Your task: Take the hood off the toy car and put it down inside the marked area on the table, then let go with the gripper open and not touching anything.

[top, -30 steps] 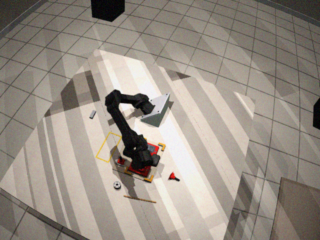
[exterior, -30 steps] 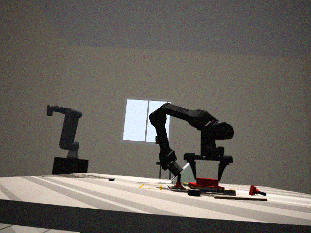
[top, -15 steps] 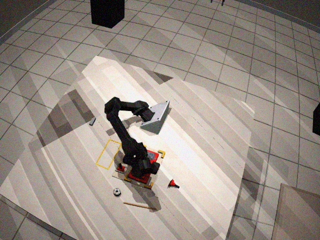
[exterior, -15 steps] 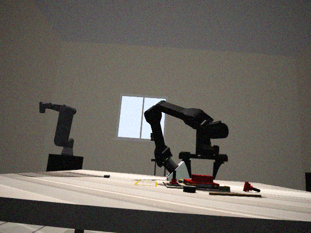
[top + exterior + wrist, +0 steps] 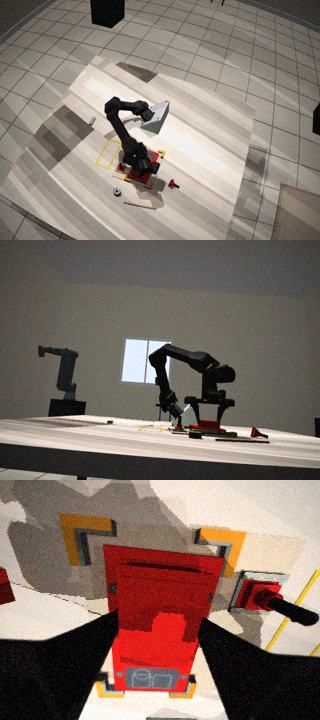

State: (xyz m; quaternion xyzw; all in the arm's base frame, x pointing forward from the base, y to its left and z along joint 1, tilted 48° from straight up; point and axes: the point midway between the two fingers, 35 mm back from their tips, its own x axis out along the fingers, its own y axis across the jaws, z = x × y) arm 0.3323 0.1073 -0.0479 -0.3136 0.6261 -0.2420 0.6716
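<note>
Top view: a black robot arm's gripper point(image 5: 143, 167) point(image 5: 209, 421) point(image 5: 159, 616) covers much of a flat red toy car body point(image 5: 154, 155) point(image 5: 222, 431) point(image 5: 120, 672). Orange-and-grey corner brackets point(image 5: 162, 152) point(image 5: 92, 522) frame the car's edges. Exterior and wrist views show the gripper closed on the boxy red hood point(image 5: 209, 424) point(image 5: 165, 587), one finger at each side, with the hood resting on the car, outside the marked area.

From the car in the top view, the yellow rectangular outline point(image 5: 102, 151) point(image 5: 150, 431) point(image 5: 285, 624) lies between nine and ten o'clock. A red-based lever with an upright black handle point(image 5: 120, 167) point(image 5: 179, 424) point(image 5: 267, 600) stands at nine, between car and outline, narrowing that side. A grey metallic ring point(image 5: 114, 192) point(image 5: 195, 435) sits between seven and eight, and a thin tan rod point(image 5: 139, 205) point(image 5: 242, 440) lies at six. At four, well apart from the hood, rests a red piece with a black shaft point(image 5: 172, 183) point(image 5: 255, 432). Room opens widest toward two and three o'clock, beyond the brackets.
</note>
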